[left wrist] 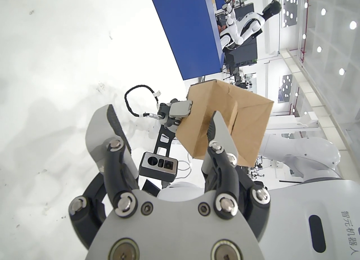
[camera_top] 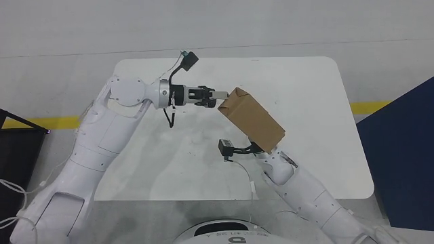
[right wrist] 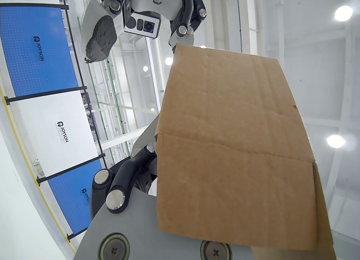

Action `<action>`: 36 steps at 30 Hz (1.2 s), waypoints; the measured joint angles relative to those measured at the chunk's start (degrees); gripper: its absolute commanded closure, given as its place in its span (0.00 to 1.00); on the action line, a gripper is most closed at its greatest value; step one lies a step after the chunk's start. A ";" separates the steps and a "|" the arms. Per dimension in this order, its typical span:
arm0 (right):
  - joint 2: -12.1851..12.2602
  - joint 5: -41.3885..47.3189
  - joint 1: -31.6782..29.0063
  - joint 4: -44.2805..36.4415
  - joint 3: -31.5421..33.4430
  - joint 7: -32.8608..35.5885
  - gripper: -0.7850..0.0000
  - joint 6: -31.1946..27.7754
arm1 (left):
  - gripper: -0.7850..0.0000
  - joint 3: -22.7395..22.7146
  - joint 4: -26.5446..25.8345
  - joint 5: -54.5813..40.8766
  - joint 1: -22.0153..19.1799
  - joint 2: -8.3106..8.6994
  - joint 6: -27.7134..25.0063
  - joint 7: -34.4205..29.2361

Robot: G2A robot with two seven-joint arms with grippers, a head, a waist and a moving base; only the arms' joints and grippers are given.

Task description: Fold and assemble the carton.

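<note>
A brown carton [camera_top: 252, 118] is held in the air over the white table [camera_top: 305, 81], lying slanted. My right gripper [camera_top: 258, 148] is shut on the carton's lower end, and in the left wrist view it [left wrist: 182, 109] pinches the carton's [left wrist: 239, 126] side edge. My left gripper [camera_top: 215, 96] stands open at the carton's upper end. One of its fingers [left wrist: 220, 131] lies against the folded end flaps, while the other [left wrist: 112, 123] hangs free. In the right wrist view the carton's flat wall [right wrist: 233, 146] is close up, with the open left gripper [right wrist: 139, 44] beyond its far edge.
The table has rounded corners, and nothing else lies on it. A blue partition [camera_top: 400, 156] stands off the table's right side. A black frame [camera_top: 17, 146] stands at the left, near a yellow floor line [camera_top: 51, 122].
</note>
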 measured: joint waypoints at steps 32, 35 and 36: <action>2.44 -11.96 0.57 -1.95 11.25 -6.08 1.00 -16.23 | 0.00 -16.42 -0.11 -16.05 13.89 3.17 -3.84 1.78; 3.42 -16.79 0.31 -5.47 14.50 -15.26 1.00 -29.39 | 0.00 -16.42 -0.10 -16.06 13.89 3.17 -3.84 1.77; 3.70 -17.27 -0.02 -7.27 15.78 -17.21 1.00 -32.91 | 0.00 -16.42 -0.10 -16.07 13.90 3.17 -3.84 1.77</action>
